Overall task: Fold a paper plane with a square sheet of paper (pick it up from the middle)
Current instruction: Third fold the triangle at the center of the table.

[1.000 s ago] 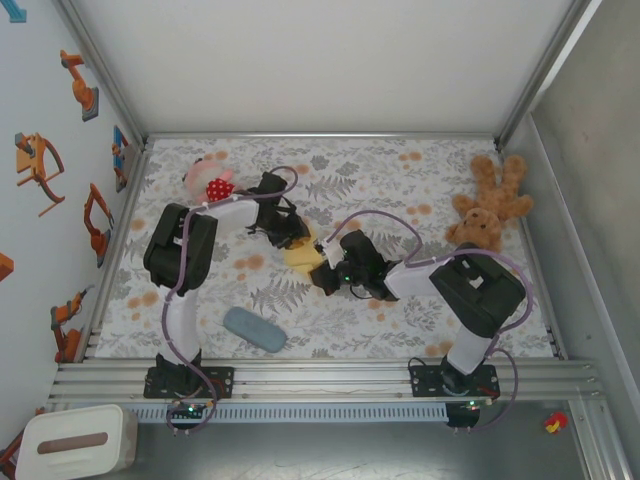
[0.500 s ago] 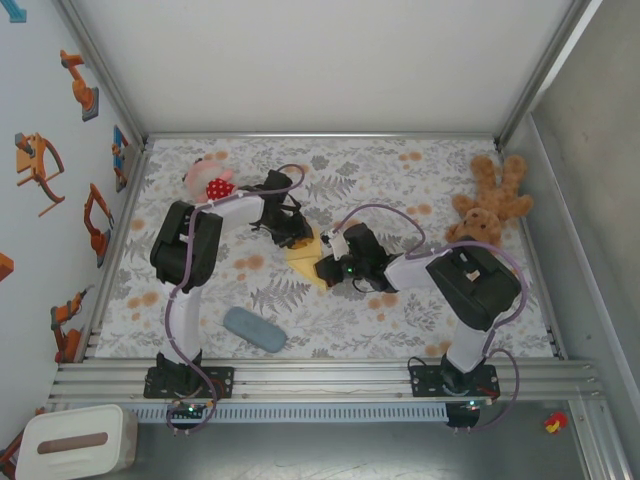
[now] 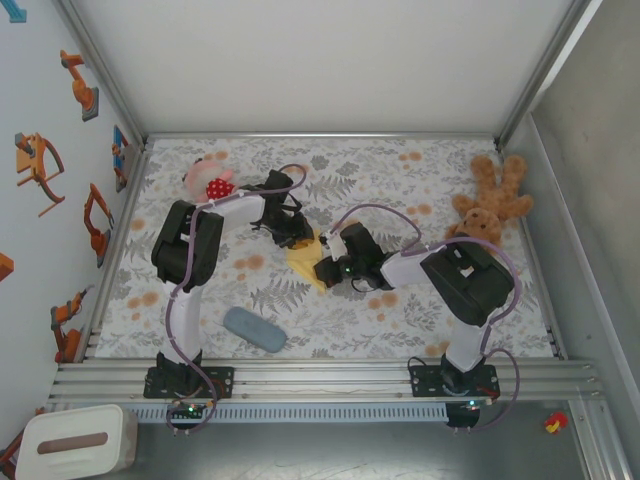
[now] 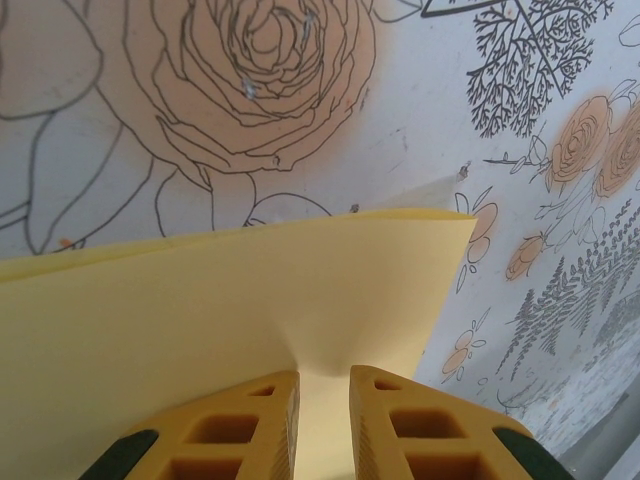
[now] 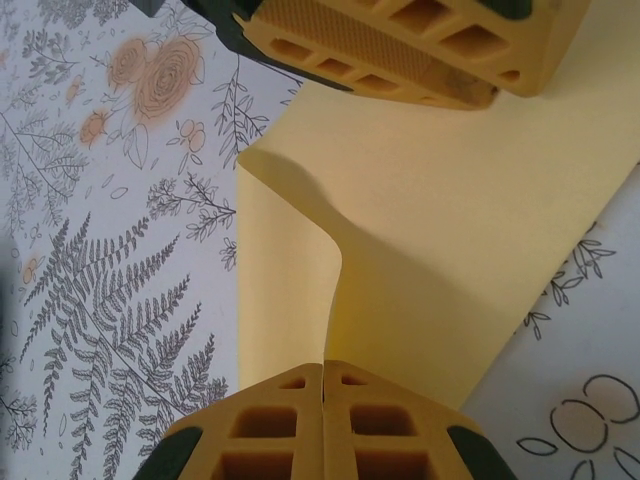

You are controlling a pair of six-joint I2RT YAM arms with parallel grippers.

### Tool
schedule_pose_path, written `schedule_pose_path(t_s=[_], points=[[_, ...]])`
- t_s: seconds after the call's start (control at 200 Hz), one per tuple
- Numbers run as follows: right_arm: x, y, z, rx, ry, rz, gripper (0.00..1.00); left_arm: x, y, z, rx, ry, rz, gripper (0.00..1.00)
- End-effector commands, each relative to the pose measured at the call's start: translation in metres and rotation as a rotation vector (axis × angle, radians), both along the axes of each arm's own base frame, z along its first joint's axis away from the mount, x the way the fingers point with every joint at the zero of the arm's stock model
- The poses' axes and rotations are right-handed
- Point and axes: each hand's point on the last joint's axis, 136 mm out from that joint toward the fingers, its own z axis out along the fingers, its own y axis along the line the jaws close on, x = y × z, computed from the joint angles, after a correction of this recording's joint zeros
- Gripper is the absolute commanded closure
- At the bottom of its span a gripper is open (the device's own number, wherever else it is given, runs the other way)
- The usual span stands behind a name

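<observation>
The square sheet of paper (image 3: pixel 303 257) is yellow and lies partly folded on the flowered mat at mid-table, between the two grippers. My left gripper (image 3: pixel 298 238) bears on its far side. In the left wrist view the paper (image 4: pixel 250 300) lies under the narrow gap between that gripper's (image 4: pixel 324 400) fingers, so it is not pinched there. My right gripper (image 3: pixel 325 270) is at the sheet's near right edge. In the right wrist view a raised flap of the paper (image 5: pixel 450 250) runs into the gripper's (image 5: pixel 323 390) shut jaws, with the left fingers (image 5: pixel 400 50) at the top.
A brown teddy bear (image 3: pixel 487 205) lies at the right side of the mat. A grey-blue oblong pad (image 3: pixel 254 328) sits near the front left. A pink and red toy (image 3: pixel 210 182) is at the back left. Metal frame walls bound the table.
The right gripper has shifted a little left and away from the bases with the paper's edge in it. The left gripper moved slightly back. The sheet looks narrower.
</observation>
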Motion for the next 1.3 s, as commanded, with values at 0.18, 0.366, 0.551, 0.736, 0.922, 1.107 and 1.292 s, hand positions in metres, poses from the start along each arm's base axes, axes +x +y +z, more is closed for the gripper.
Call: schedule_pose_path(t_s=[0.18, 0.366, 0.551, 0.736, 0.922, 1.107, 1.292], points=[[0.006, 0.005, -0.001, 0.003, 0.023, 0.002, 1.00, -0.020, 0.006, -0.020, 0.058, 0.074, -0.033, 0.80], [0.004, 0.004, -0.004, -0.006, 0.034, 0.005, 1.00, -0.020, 0.007, -0.020, 0.060, 0.075, -0.033, 0.80], [0.001, 0.004, -0.008, -0.008, 0.052, 0.015, 1.00, -0.019, 0.006, -0.017, 0.057, 0.066, -0.033, 0.80], [0.000, 0.005, -0.011, -0.017, 0.067, 0.015, 1.00, -0.014, 0.005, -0.005, 0.044, 0.042, -0.021, 0.79], [0.001, 0.004, -0.013, -0.024, 0.073, 0.011, 1.00, -0.002, 0.011, 0.026, 0.022, -0.033, 0.041, 0.75], [0.002, 0.007, -0.005, -0.006, 0.066, 0.014, 1.00, -0.003, 0.031, 0.039, 0.014, -0.066, 0.123, 0.73], [0.002, 0.011, 0.002, 0.026, 0.062, 0.028, 1.00, -0.013, 0.042, 0.016, 0.065, -0.015, 0.113, 0.76]])
